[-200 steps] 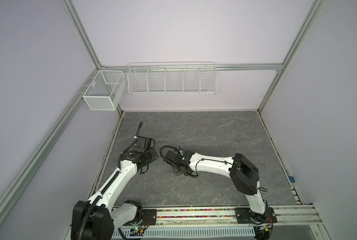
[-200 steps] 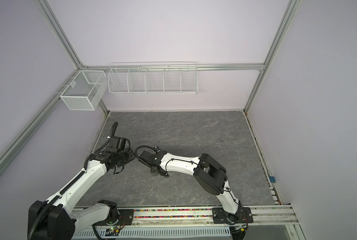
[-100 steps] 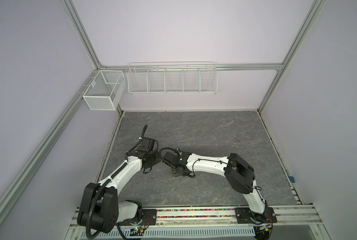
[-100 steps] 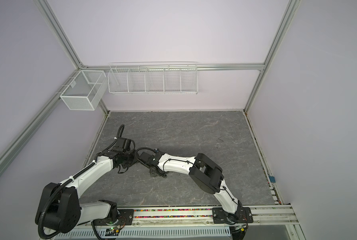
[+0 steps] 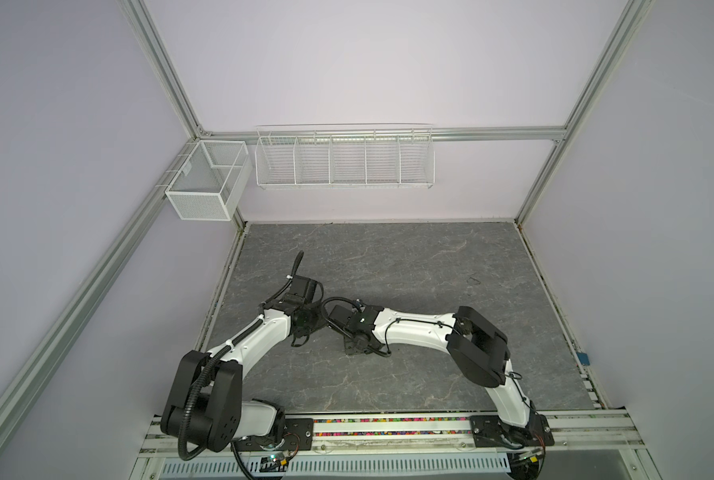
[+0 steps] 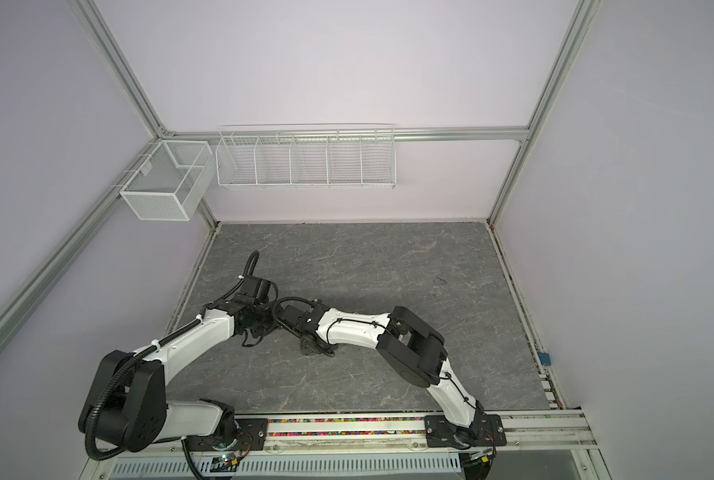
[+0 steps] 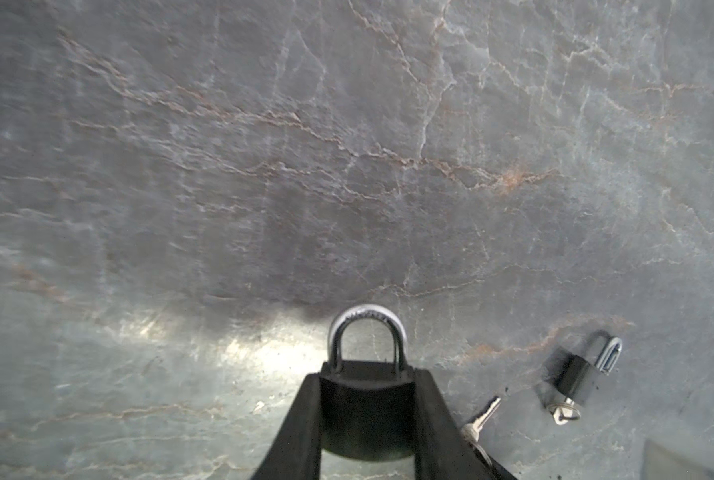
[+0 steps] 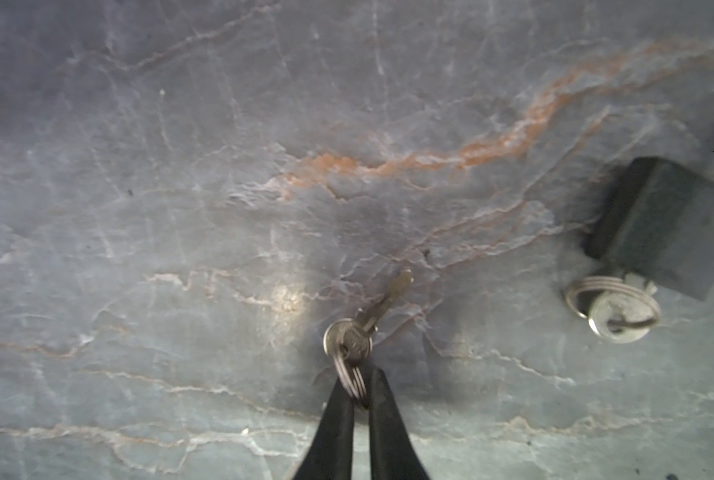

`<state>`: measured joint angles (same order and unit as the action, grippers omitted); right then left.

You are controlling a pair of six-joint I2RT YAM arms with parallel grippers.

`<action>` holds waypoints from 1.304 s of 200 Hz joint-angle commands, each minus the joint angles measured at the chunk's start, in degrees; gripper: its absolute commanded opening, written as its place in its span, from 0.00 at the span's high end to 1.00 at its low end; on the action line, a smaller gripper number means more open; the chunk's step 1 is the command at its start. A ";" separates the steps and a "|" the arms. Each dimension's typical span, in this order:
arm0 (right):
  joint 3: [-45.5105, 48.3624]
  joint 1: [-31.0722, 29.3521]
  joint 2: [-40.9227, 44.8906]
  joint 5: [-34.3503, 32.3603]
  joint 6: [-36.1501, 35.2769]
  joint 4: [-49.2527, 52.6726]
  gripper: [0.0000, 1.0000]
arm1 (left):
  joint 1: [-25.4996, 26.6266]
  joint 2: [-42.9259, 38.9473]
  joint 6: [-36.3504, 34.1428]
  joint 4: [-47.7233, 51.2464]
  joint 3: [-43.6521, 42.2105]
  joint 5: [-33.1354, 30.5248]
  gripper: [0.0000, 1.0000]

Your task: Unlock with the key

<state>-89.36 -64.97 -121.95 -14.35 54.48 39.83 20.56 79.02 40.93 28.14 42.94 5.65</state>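
Grippers meet at about nine o'clock from the middle of the grey table (image 5: 409,257), taking the back wall as twelve; in both top views the wrists hide what they carry. The left gripper (image 7: 368,376) clamps a black padlock (image 7: 365,415) by its body, one finger on each side. The silver shackle (image 7: 365,332) sticks out past the fingertips with both legs seated in the body.

The right gripper (image 8: 357,376) has its jaws pinched together on a key ring (image 8: 352,380). The key (image 8: 382,305) hangs off the ring beyond the fingertips, blade pointing away from the gripper. Whether the key touches the table cannot be told. In the left wrist view the same key (image 7: 483,415) sits just beside the outer face of one left finger, apart from the padlock and not in it.

A second black padlock (image 7: 571,376) lies flat on the table near both grippers, touched by neither, with its own key (image 8: 619,316) and ring pushed into its base. On the back wall at twelve o'clock hangs a white wire basket (image 5: 345,162), and a mesh box (image 5: 206,187) hangs at about ten o'clock.
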 commanded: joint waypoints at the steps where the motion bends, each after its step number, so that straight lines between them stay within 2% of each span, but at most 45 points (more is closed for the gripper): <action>1: 3.14 0.42 2.81 -1.95 1.22 -0.25 0.89 | 1.70 1.93 0.79 -1.74 0.73 -0.06 0.87; 30: 5.67 0.49 5.74 -3.56 -0.61 -1.38 0.91 | 3.61 4.80 2.12 -3.13 1.10 -0.16 0.86; 103: 13.28 1.01 11.23 -0.18 -7.38 -9.84 0.94 | 5.68 9.94 2.90 -2.43 2.77 -0.81 0.80; 164: 17.33 1.05 15.88 1.51 -11.09 -15.21 0.94 | 5.99 10.08 2.61 -0.63 3.56 -1.40 0.57; 193: 19.11 1.11 19.76 1.94 -12.98 -18.07 0.93 | 5.99 7.40 3.82 -0.61 3.99 0.41 0.52; 211: 20.53 1.18 22.66 3.48 -14.77 -20.70 0.93 | 5.99 2.45 5.88 -2.26 2.89 1.66 0.50; 241: 21.42 1.20 27.00 5.59 -16.15 -23.43 0.93 | 5.90 -5.82 11.90 -7.91 -0.85 7.86 0.47; 261: 21.33 1.21 29.33 6.32 -16.76 -25.20 0.93 | 5.99 -10.57 18.91 -13.08 -3.92 12.41 0.47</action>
<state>-68.86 -64.12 -95.83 -10.13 39.79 18.72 26.33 72.79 50.87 21.58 42.57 11.60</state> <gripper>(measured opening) 0.070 0.527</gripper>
